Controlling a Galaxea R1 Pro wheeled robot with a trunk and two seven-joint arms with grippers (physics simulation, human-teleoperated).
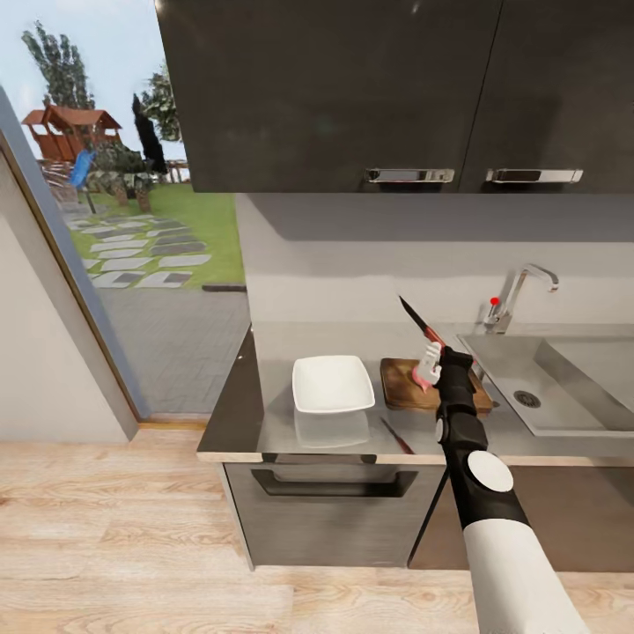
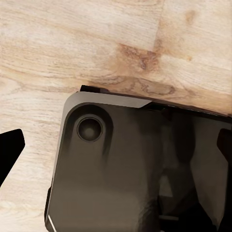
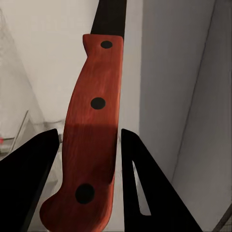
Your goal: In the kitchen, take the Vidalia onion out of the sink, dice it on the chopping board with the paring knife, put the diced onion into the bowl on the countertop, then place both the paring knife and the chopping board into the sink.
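Right end effector [image 1: 429, 362] pinching red knife [image 1: 417, 322] above brown board [image 1: 401, 387], blade up. Left one: cannot tell. Risk: slipping from thin grip, falling beside sink [image 1: 563, 387].

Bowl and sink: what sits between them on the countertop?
Head view: the chopping board lies between the bowl and sink; above it the right gripper holds the paring knife.
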